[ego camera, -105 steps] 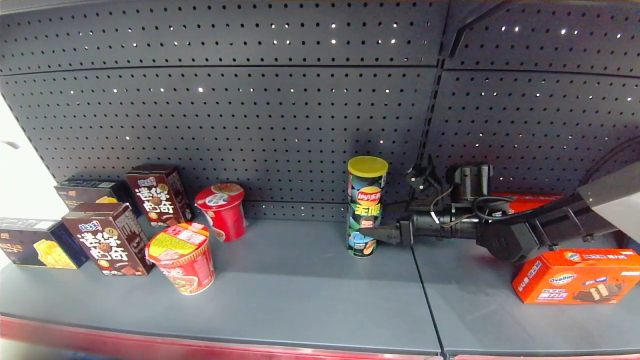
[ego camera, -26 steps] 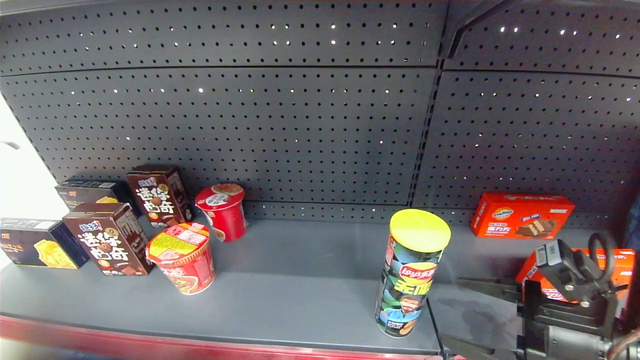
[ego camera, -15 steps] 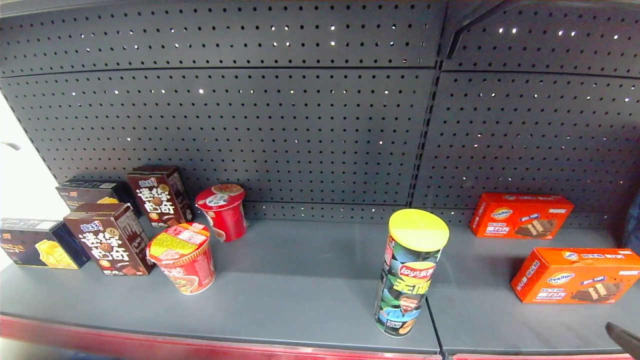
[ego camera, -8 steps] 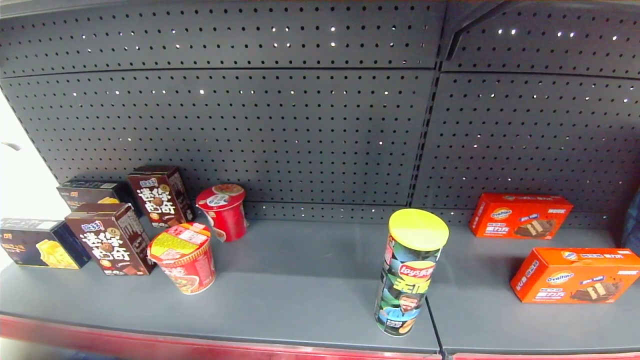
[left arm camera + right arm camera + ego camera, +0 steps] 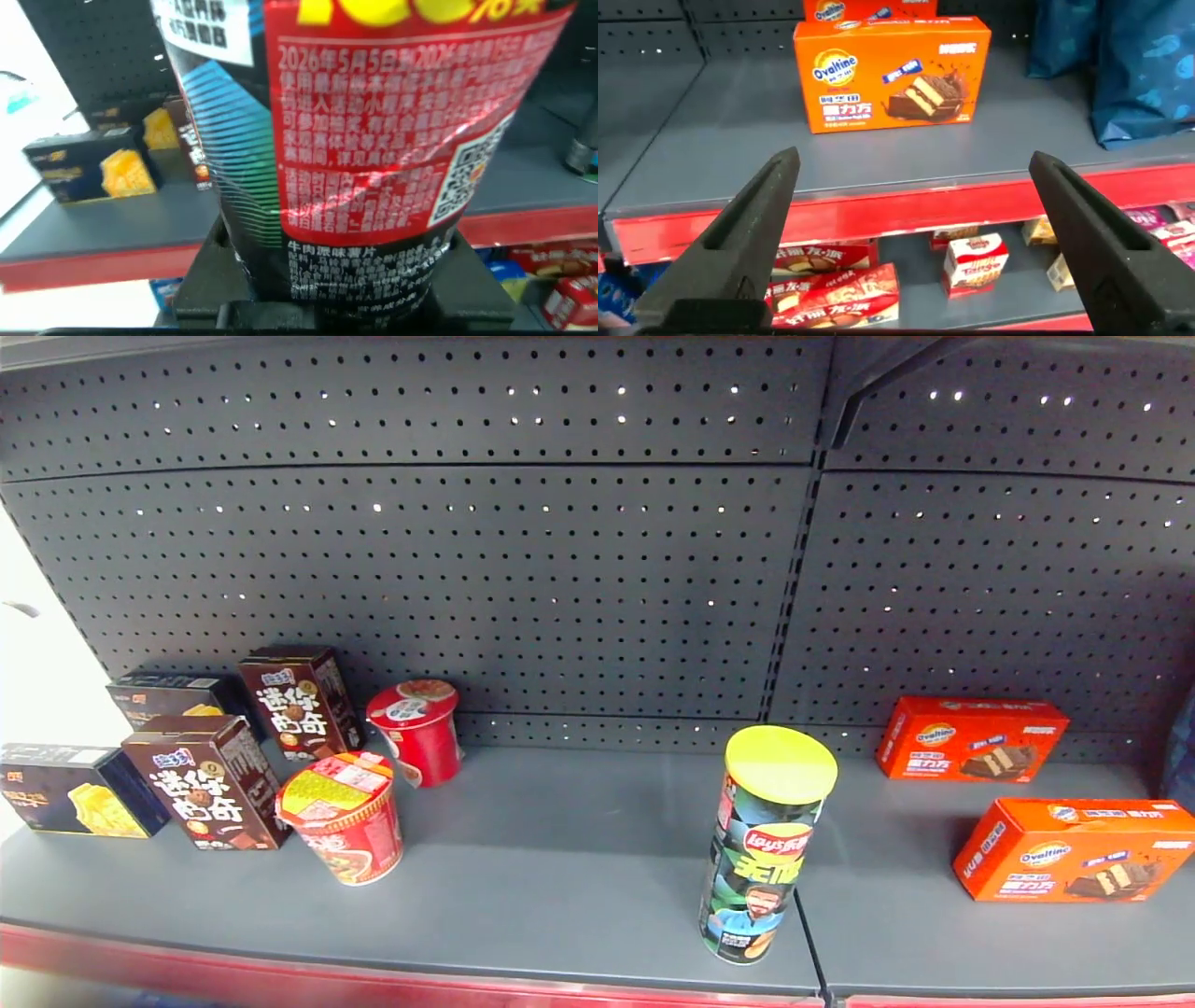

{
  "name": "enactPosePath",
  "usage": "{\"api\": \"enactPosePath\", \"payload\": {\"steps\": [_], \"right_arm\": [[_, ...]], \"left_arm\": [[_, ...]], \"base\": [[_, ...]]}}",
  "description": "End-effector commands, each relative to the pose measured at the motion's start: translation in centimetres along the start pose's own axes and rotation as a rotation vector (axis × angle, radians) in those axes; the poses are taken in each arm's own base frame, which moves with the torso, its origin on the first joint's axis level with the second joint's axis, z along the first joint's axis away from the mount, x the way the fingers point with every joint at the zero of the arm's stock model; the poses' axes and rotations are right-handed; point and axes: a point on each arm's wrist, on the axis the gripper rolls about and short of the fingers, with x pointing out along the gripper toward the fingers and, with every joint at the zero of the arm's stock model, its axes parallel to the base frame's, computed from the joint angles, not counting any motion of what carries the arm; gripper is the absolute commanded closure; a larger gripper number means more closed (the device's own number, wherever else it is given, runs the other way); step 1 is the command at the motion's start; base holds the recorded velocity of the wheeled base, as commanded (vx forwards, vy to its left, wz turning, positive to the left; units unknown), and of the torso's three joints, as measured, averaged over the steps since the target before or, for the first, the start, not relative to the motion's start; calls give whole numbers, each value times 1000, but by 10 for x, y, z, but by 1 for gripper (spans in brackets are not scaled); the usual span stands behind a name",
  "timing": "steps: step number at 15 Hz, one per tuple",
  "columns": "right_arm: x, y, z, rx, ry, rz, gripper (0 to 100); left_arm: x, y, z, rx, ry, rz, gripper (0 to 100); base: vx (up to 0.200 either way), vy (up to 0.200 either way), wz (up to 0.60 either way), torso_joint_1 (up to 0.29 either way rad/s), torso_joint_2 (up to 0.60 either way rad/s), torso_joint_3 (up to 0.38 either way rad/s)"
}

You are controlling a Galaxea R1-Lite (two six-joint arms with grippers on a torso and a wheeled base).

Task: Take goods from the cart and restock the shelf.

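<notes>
**Left arm loaded, right arm empty: next can goes on the shelf**

- Left gripper: clamped on a red chip can, gripped low on the tube. The can's long axis runs upright, slightly tilted.
- Behind the can, the dark boxes lie at roughly 10 o'clock from the left gripper, near but with no contact.
- Right gripper: jaws spread wide, holding nothing. It faces the front orange box from outside the shelf's red lip.
- Head view: a yellow-lidded can stands upright near the front edge of the shelf. The cup noodles are at its 9 o'clock, well apart. The two orange boxes are at its 3 o'clock.
- Judgement: the open deck between noodles and can is the likely slot, at about 1 o'clock from the left gripper. The left arm is the nearer one. Keep the tube vertical on the way in, since a tall narrow can tips easily.
</notes>
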Motion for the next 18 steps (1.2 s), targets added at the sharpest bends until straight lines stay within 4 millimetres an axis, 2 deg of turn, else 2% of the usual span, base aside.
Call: {"api": "enactPosePath", "payload": {"steps": [1, 4, 10, 13, 15, 18], "right_arm": [[0, 0, -1, 1, 3, 6, 0], [0, 1, -1, 3, 3, 24, 0], [0, 1, -1, -2, 3, 26, 0], [0, 1, -1, -3, 5, 58, 0], [0, 2, -1, 0, 5, 69, 0], [0, 2, -1, 3, 5, 96, 0]], "left_arm": [[0, 0, 0, 0, 2, -7, 100], [2, -1, -4, -5, 16, -21, 100], [-1, 0, 4, -2, -15, -35, 100], [-2, -1, 16, 2, -43, -113, 100], [2, -2, 30, 3, -43, -219, 100], [24, -2, 45, -19, 35, -316, 100]], "base": [[0, 0, 0, 0, 0, 0], [0, 0, -200, 2, 1, 1], [0, 0, 0, 0, 0, 0], [0, 0, -400, 0, 5, 5], [0, 0, 0, 0, 0, 0], [0, 0, 0, 0, 0, 0]]}}
